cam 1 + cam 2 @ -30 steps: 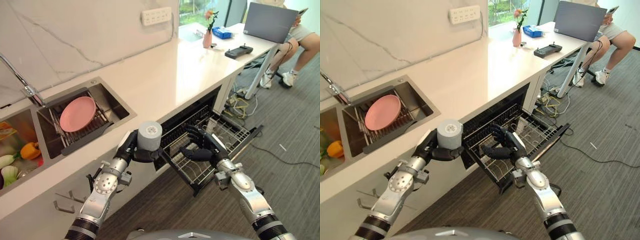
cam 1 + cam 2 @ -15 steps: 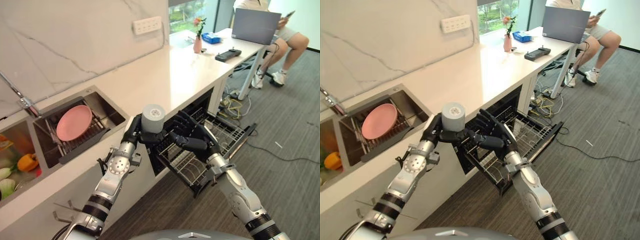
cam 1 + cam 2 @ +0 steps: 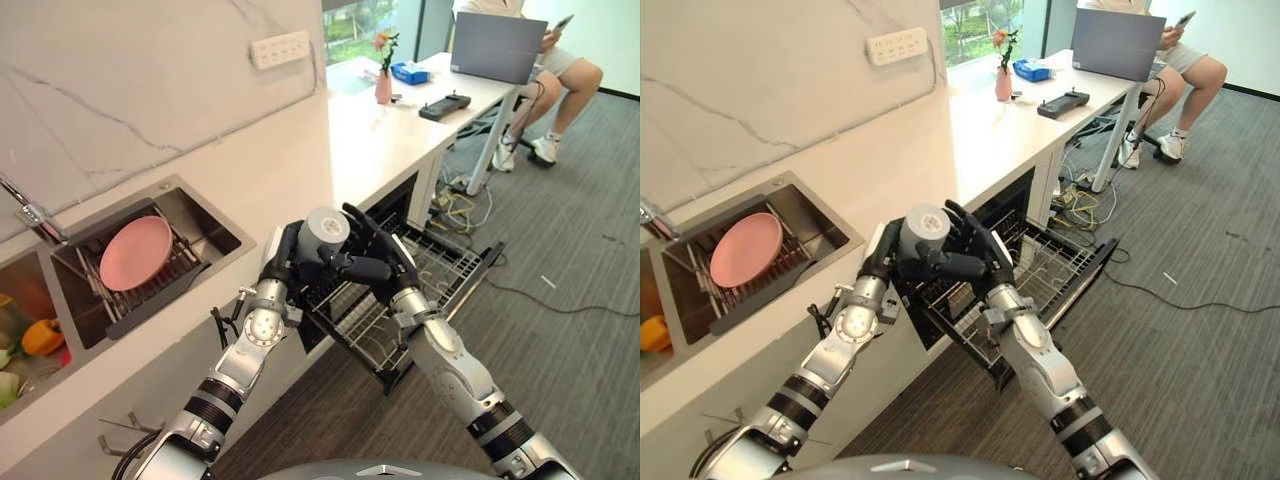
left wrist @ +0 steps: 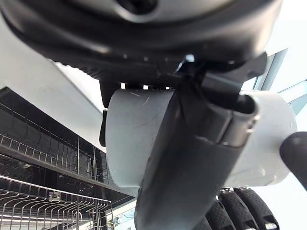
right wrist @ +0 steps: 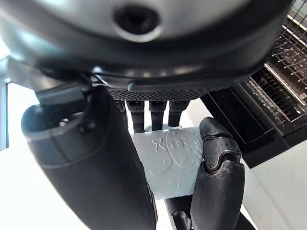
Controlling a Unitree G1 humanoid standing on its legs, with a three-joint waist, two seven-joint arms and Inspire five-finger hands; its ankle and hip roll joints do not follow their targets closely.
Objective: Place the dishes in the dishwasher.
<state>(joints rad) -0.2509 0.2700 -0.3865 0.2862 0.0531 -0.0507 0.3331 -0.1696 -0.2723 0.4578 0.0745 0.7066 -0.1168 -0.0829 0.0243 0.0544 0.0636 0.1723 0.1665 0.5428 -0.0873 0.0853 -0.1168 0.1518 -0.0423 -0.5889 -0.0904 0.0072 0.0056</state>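
Two hands: both at the grey cup [image 3: 322, 228], raised above the pulled-out dishwasher rack [image 3: 440, 268].
Left hand [image 3: 287, 258]: curled round the cup.
Right hand [image 3: 372, 262]: off the rack since a second ago, now open beside the cup.
Meaning: handover likely under way; rack placement pending.
Pink plate [image 3: 135, 252]: waiting in the sink [image 3: 215, 211].

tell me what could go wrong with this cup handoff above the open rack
Only the left robot hand wraps the grey cup, with the right robot hand open beside it; if the left lets go too early, the cup might drop onto the pulled-out dishwasher rack. The rack juts into the walkway, so an arm could bump it.
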